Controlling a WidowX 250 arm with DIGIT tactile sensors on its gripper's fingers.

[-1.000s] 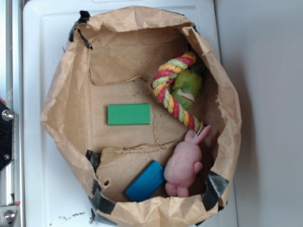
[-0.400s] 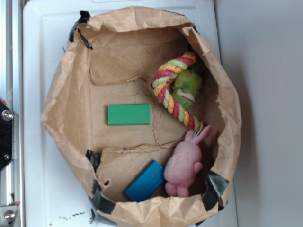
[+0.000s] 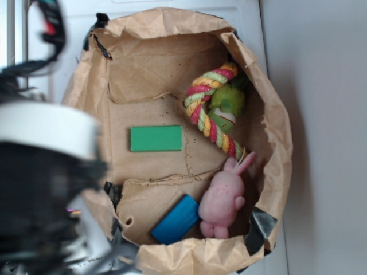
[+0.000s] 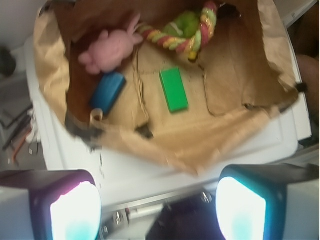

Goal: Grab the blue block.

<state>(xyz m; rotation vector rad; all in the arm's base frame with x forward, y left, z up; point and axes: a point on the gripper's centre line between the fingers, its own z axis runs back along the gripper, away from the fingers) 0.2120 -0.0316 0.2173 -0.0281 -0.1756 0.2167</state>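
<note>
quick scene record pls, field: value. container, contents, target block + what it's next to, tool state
container: brown paper bag opened wide, on a white surface
contents: blue block, green block, pink bunny, striped rope toy
target: blue block, lying tilted near the bag's taped edge
target neighbours: pink bunny right beside it; green block apart, mid-bag
tool: open, empty, outside the bag by its rim
arm: blurred in exterior view, contact with anything not seen
</note>
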